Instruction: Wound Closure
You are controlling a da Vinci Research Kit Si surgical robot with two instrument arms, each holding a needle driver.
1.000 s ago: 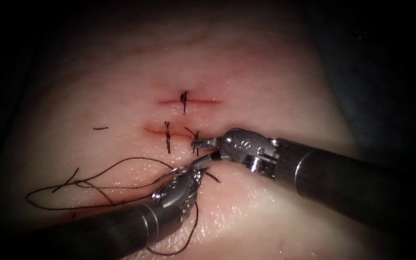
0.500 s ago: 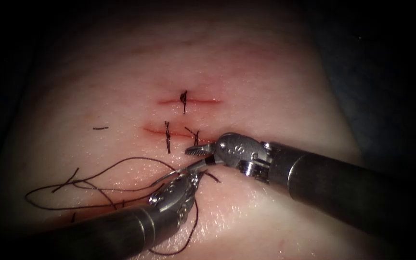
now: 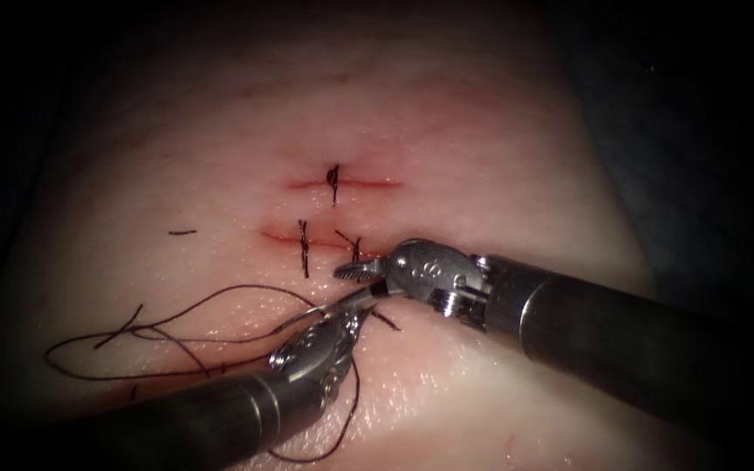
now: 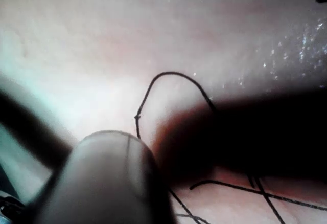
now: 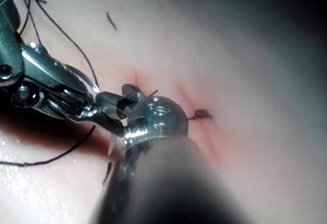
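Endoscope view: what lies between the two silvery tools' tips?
The curved steel needle, out of the tissue: left tool grips it, right tool's open jaws hold nothing.

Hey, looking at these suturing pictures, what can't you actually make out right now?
1. Needle tip: in the endoscope view, the open, empty right pincer covers it, so I can't tell whether it is in the tissue. The left pincer holds the needle near mid-curve.
2. Thread: endoscope view, its path is hidden under the left shaft.
3. Left wrist view: the blurred shaft hides where the thread leads.
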